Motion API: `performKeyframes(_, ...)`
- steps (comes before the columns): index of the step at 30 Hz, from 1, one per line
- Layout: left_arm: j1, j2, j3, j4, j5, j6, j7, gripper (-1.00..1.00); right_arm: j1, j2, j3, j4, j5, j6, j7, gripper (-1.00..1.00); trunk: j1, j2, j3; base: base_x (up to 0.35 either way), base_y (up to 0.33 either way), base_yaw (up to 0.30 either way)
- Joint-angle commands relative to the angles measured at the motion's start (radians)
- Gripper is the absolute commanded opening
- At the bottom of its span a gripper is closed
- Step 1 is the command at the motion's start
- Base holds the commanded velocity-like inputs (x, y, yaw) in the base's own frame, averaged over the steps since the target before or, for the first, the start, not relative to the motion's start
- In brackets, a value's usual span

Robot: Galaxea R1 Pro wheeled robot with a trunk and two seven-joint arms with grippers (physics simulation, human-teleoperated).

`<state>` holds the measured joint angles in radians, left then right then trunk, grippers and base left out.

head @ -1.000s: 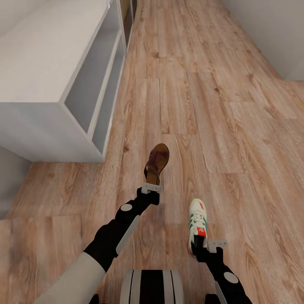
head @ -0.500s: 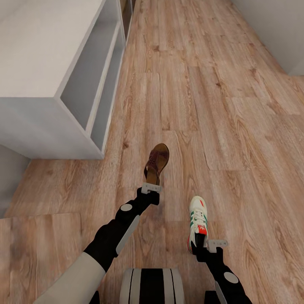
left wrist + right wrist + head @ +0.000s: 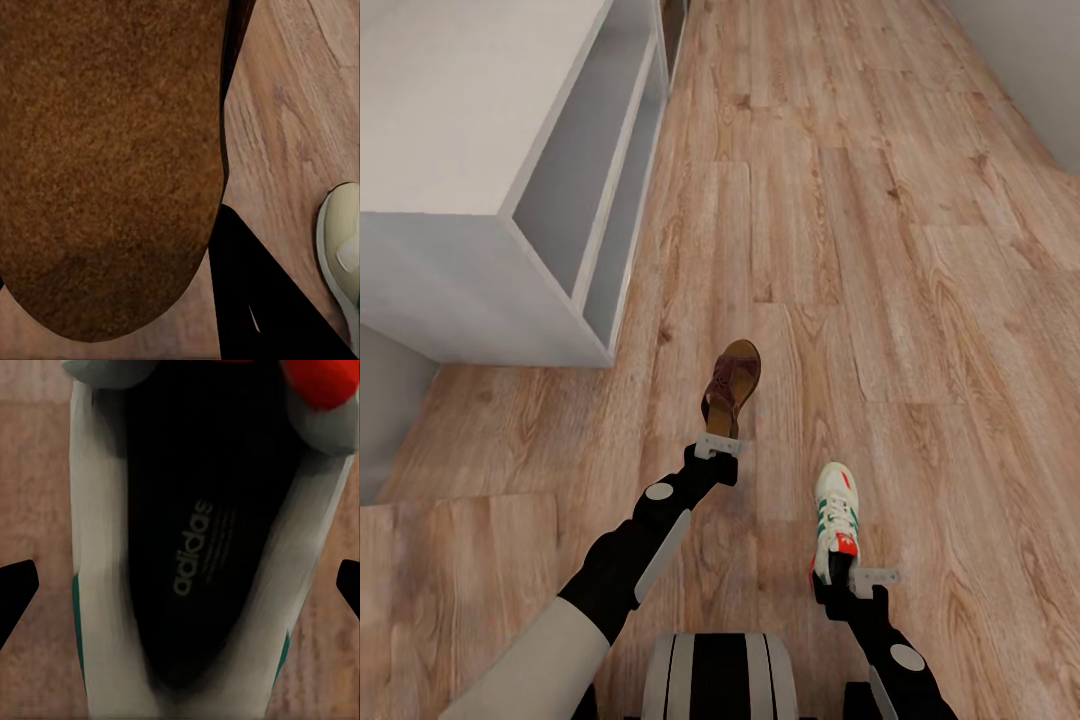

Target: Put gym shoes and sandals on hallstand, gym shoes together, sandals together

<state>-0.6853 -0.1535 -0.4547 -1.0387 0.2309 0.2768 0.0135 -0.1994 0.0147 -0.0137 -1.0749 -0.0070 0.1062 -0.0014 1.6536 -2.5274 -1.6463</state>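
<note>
1. Head view
   - Left gripper [image 3: 717, 447] pinching the heel end of a dark brown leather sandal with a tan-brown insole [image 3: 732, 388], toe pointing forward and away, carried above the wood-plank floor [image 3: 840, 250]. Gripped at the heel, probably so the toe can go first onto a shelf.
   - Right gripper [image 3: 852, 580] open around the heel end of a white lace-up sneaker with green side stripes and a red-orange tongue patch [image 3: 835, 520], still standing on the floor toe-forward, lower in the picture and closer to the robot's trunk.
   - Long low white hallstand with a flat top over open shelves [image 3: 480, 150] ahead on the left side, well apart from both shoes; top bare in the part seen. Only the left arm holds a shoe so far, the right going for a second, presumably to deliver two items in a single trip.
   - Placement not yet begun; lining up the right gripper to pick up the sneaker judged the step in hand. No second sneaker or second sandal seen here.

2. Left wrist view
   - Tan-brown sandal insole [image 3: 112, 157] right against the lens, consistent with a close grip; fingers themselves not made out.
   - Pale sneaker sole edge [image 3: 339, 247] at one side, floor planks [image 3: 292, 112] beyond.

3. Right wrist view
   - Looking straight into the sneaker's dark opening [image 3: 202, 547] with printed brand lettering, red-orange patch [image 3: 322, 379] at one end.
   - Black fingertips [image 3: 15, 585] flanking the white walls on both sides, spread a little apart from the shoe rather than pressed against it.
</note>
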Motion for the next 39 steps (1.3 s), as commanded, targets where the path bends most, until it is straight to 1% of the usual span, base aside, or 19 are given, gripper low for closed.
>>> performKeyframes(1, 0.000, 0.000, -0.001, -0.001, 0.005, 0.005, 0.000, -1.00, 0.000, 0.001, -0.001, -0.002, -0.001, 0.006, 0.000, 1.00, 0.000, 0.000, -0.001, 0.000, 0.000, 0.037)
performKeyframes(16, 0.000, 0.000, 0.000, -0.001, 0.005, 0.005, 0.000, -1.00, 0.000, 0.001, -0.002, -0.001, -0.001, 0.004, 0.002, 1.00, 0.000, 0.000, -0.001, 0.000, 0.000, 0.003)
performKeyframes(21, 0.000, 0.000, 0.000, -0.001, 0.005, 0.005, 0.000, -1.00, 0.000, 0.001, -0.002, -0.001, -0.001, 0.004, 0.000, 1.00, 0.002, -0.001, -0.024, 0.000, 0.000, 0.000)
performKeyframes(39, 0.000, 0.000, -0.001, -0.001, 0.005, 0.005, 0.000, -1.00, 0.000, 0.001, -0.002, -0.002, -0.001, 0.004, 0.000, 1.00, 0.002, -0.001, -0.026, 0.000, 0.000, 0.000)
